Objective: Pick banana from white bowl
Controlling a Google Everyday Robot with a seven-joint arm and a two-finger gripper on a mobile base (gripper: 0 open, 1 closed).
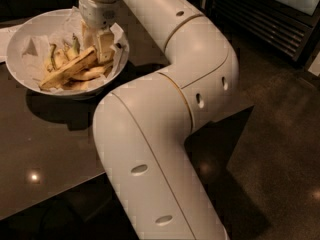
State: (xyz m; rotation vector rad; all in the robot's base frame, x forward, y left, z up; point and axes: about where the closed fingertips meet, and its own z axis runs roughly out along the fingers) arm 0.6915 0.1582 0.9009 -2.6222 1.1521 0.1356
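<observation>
The white bowl [14, 49], lined with crinkled white paper [35, 46], stands at the top left on a dark table [45, 149]. The long yellow banana [67, 71] with brown streaks lies across the bowl's near side, from lower left up to the right. Shorter bananas with greenish stems [56, 58] lie behind it. My gripper [99, 48] reaches straight down into the right part of the bowl, right at the banana's upper right end. The wrist doesn't hide that end of the banana.
My big white arm [165, 114] bends across the middle of the view and hides the table's right part. A dark slatted cabinet [265, 19] stands at the back right. Dark floor [280, 149] lies to the right of the table's edge.
</observation>
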